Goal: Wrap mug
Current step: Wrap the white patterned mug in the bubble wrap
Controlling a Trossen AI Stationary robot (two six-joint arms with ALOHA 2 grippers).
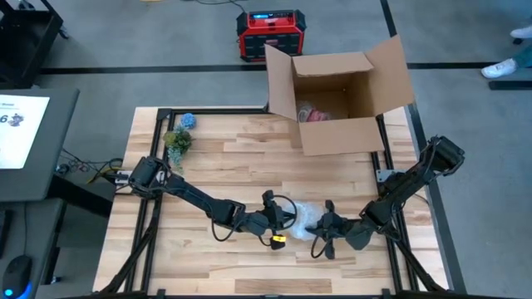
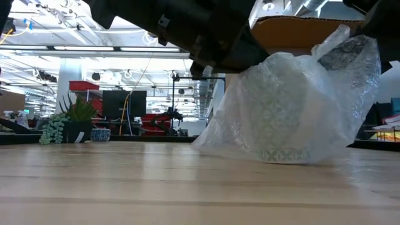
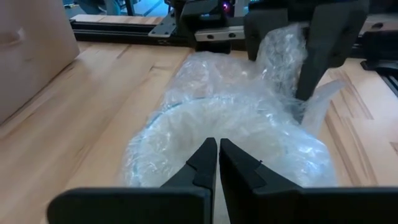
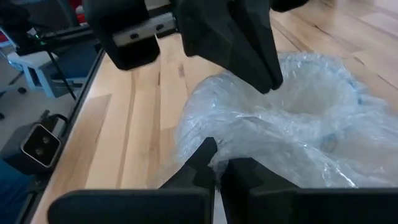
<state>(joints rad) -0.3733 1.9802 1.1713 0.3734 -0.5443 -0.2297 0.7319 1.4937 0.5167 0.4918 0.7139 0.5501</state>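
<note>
Two grippers at work: both sit at the front middle of the table [image 1: 208,137], one on each side of the mug.
Mug spot: the mug [image 2: 281,112] stands on the wood inside a loose sheet of bubble wrap [image 1: 305,218], well apart from the cardboard box [image 1: 339,91] at the back edge.
Left gripper: left gripper [image 3: 217,163] has its fingers pressed together, tips right at the wrap's near side; can't tell if any film is pinched between them.
Right gripper: right gripper [image 4: 217,163] is clenched on a fold of the wrap, from the look of the wrist view.
Doing it well: I'd guess the move is pulling the loose flaps up and over the mug's open mouth. Keep tension even, and don't yank sideways or the mug tips.
Edges: the front table edge is near, so fold inward rather than toward it.
Open room: plenty of bare wood to the left and behind; the small plant [image 1: 177,139] sits far off in the back-left corner.
</note>
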